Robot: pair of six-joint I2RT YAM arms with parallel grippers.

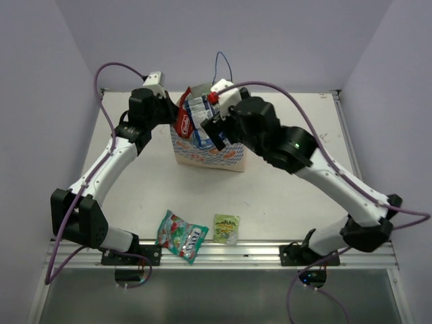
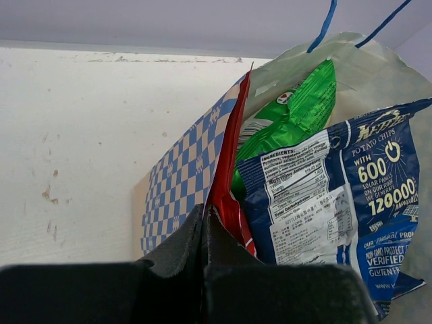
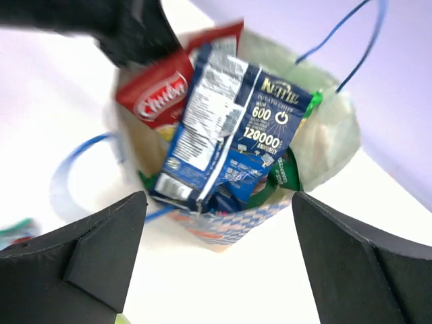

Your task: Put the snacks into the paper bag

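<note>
**Bag stuffed, two packets out on the table**

Well short of both pincers, back toward the arm bases, two snacks lie flat on the table [image 1: 290, 196]. One is the colourful candy packet [image 1: 181, 237]. The other is the small yellow-green sachet [image 1: 226, 229], just beside it on the side of the right arm, and the two do not touch.

Further out, the right pincer [image 3: 219, 202] hangs over the mouth of the paper bag [image 1: 209, 156]. Its jaws are spread wide with nothing between them. Straight below its gap, the dark blue packet [image 3: 229, 128] stands on end in the bag, its top poking above the rim. The red packet [image 3: 162, 94] stands against the blue one on the side toward the left pincer. A green packet [image 2: 297, 115] is tucked behind the blue one, past the right pincer's reach line and nearer the far wall of the bag.

The left pincer [image 2: 204, 219] sits at the bag's rim beside the red packet, its jaws pressed together. Whether they pinch the paper or the packet's edge cannot be told. The checkered band of the bag runs away from its fingertips. Beyond both pincers, the thin blue string handles [image 3: 351, 54] rise from the far rim.
</note>
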